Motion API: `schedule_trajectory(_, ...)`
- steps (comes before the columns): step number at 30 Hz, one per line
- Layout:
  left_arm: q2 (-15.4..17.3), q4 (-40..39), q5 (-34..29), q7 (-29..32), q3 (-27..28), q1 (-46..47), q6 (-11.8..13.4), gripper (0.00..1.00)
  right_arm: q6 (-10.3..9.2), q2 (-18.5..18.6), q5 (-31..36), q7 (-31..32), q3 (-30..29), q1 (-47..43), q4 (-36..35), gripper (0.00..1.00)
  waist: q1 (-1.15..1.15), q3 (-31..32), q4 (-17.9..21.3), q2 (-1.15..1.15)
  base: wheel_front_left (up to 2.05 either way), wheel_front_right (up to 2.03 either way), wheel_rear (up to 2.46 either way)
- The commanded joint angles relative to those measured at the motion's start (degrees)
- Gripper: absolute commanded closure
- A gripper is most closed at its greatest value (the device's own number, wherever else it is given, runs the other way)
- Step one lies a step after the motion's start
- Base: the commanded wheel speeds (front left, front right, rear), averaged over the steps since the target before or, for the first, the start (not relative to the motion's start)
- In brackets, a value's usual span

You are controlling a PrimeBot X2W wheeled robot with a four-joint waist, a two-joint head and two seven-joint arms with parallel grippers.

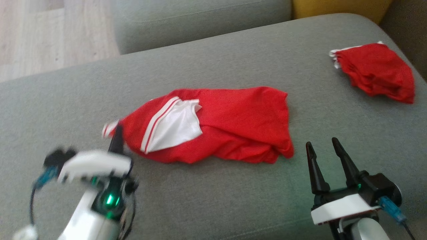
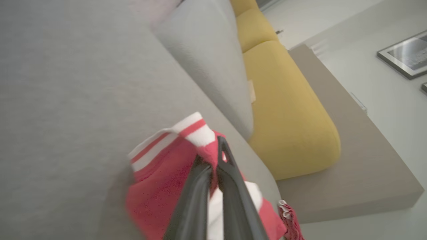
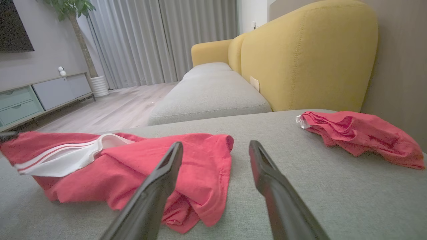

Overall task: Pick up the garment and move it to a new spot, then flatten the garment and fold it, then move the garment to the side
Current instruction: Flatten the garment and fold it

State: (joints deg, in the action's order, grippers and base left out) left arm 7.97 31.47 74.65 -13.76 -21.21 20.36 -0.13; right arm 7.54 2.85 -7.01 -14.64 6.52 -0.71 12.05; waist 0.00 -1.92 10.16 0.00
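Left fingers [image 1: 116,138] clamped on garment [image 1: 233,123] striped hem. Right fingers [image 1: 313,166] open, loose end just left of them; probably best to pinch it there and lift level.

1. A grey fabric sofa seat [image 1: 233,206] spreads across the foreground in soft, even light.
2. A second grey seat cushion [image 3: 206,90] lies beyond its far edge, backed by rounded yellow backrests [image 3: 307,56].
3. A brown wall panel [image 3: 397,66] stands behind the backrests.
4. A pale wood-plank floor [image 3: 116,106] runs to grey floor-length curtains [image 3: 160,40].
5. A low sideboard [image 3: 40,96] with pale green and grey fronts stands below a dark screen [image 3: 13,26], and just beside it is a plant [image 3: 71,6] in a white ribbed pot [image 3: 99,86].
6. A framed picture [image 2: 405,55] hangs on a pale wall.
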Motion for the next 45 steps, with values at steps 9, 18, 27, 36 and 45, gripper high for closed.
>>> schedule_trajectory(9,6.63,-10.22,-3.82,-1.17,8.17,-8.20,1.94,1.00,-0.05,0.36,1.35,-0.36,0.16,0.85,-2.47,0.00,0.00,-2.64,-5.70,0.00,0.00,0.00,0.00)
schedule_trajectory(18,5.17,-11.94,-19.45,-1.22,13.01,-6.06,2.72,0.00,-0.05,0.81,1.48,-0.36,1.36,2.31,-1.91,0.00,0.00,-3.84,-7.62,0.00,0.00,0.00,0.00)
schedule_trajectory(27,0.87,-25.12,-49.52,-1.23,15.56,-12.50,2.24,0.00,-0.05,0.88,1.59,-0.36,0.85,2.11,-2.17,0.00,0.00,-4.47,-8.04,0.00,0.00,0.00,0.00)
schedule_trajectory(36,-3.79,-26.07,-61.65,-1.23,17.79,-19.95,4.32,0.00,-0.05,0.70,1.83,-0.36,0.94,2.55,-2.25,0.00,0.00,-5.70,-9.46,0.00,0.00,0.00,0.00)
schedule_trajectory(45,-3.78,-20.11,-60.67,-1.23,24.01,-19.18,6.84,0.00,-0.05,0.82,1.75,-0.36,0.81,2.92,-2.13,0.00,0.00,-6.54,-9.71,0.00,0.00,0.00,0.00)
